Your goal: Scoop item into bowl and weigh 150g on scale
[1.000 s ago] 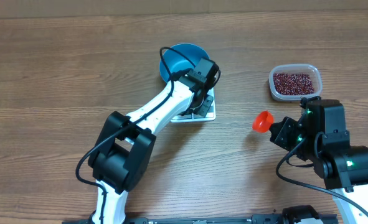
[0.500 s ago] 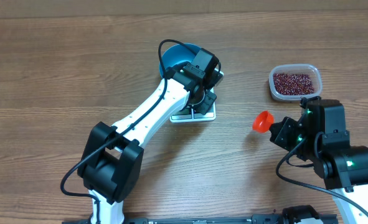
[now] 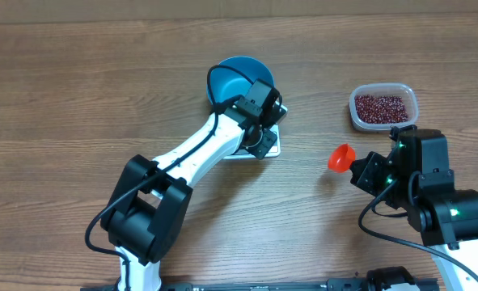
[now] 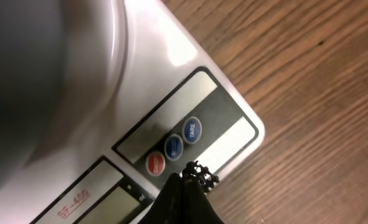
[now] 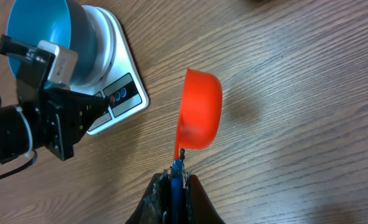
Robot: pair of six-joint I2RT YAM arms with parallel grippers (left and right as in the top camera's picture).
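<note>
Over the scale (image 4: 171,56), closed left pincer (image 4: 195,173); scoop (image 5: 199,112) in right pincer (image 5: 176,171).

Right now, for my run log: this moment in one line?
left claw: shut, tip by scale buttons | right claw: shut on scoop, empty | bowl: on scale, empty | beans: in tub

Table (image 3: 77,105): matt wood grain. Scale (image 4: 159,50): glossy white plastic (slight glare). Bowl (image 5: 40,28) & scoop (image 5: 199,112): smooth plastic.

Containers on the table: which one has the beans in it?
The clear rectangular tub holds the beans; the round blue bowl on the scale looks empty.
</note>
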